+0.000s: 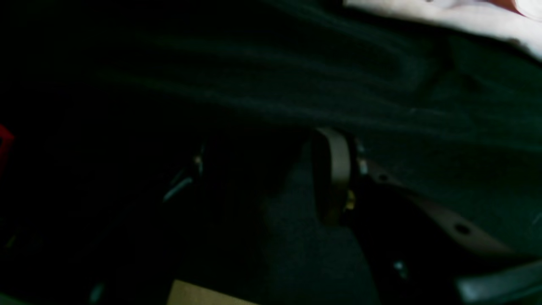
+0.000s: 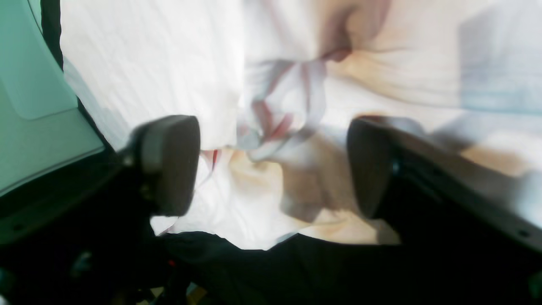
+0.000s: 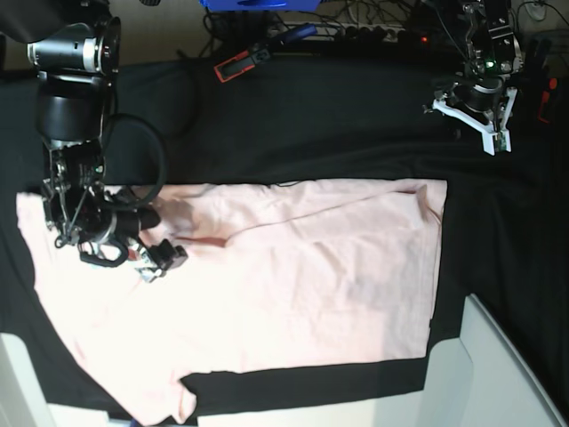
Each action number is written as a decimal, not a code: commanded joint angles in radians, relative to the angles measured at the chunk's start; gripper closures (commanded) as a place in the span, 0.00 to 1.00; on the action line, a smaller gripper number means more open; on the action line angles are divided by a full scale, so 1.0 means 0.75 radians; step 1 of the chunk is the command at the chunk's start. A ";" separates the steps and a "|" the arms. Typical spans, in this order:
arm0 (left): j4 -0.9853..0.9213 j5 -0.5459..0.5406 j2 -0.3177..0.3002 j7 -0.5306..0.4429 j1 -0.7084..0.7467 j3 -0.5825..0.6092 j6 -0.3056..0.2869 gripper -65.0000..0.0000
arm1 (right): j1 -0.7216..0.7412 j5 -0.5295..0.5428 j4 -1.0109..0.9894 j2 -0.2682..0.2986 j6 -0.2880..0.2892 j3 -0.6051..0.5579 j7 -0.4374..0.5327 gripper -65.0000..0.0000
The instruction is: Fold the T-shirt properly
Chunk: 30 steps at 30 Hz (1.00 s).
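Observation:
The pale pink T-shirt (image 3: 311,285) lies spread over the black table cloth (image 3: 338,133), plain side up, with one sleeve at the bottom left. My right gripper (image 3: 160,262) hangs over its left part near the collar. In the right wrist view this gripper (image 2: 271,169) is open, its dark fingers (image 2: 169,165) wide apart over a bunched fold of the T-shirt (image 2: 148,63). My left gripper (image 3: 489,133) sits at the far right, away from the shirt. Its wrist view is dark: the gripper (image 1: 262,178) is open over black cloth, and an edge of the T-shirt (image 1: 465,17) shows at the top right.
A red and black tool (image 3: 240,64) and a blue box (image 3: 258,4) lie at the back edge, among cables. An orange item (image 3: 544,98) stands at the far right. White table parts (image 3: 498,374) border the cloth at the front right.

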 commanded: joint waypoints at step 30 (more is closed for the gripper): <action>-0.041 -0.746 0.058 -0.025 -0.216 0.060 -0.202 0.37 | -0.285 0.057 0.385 0.110 0.236 -0.006 0.095 0.38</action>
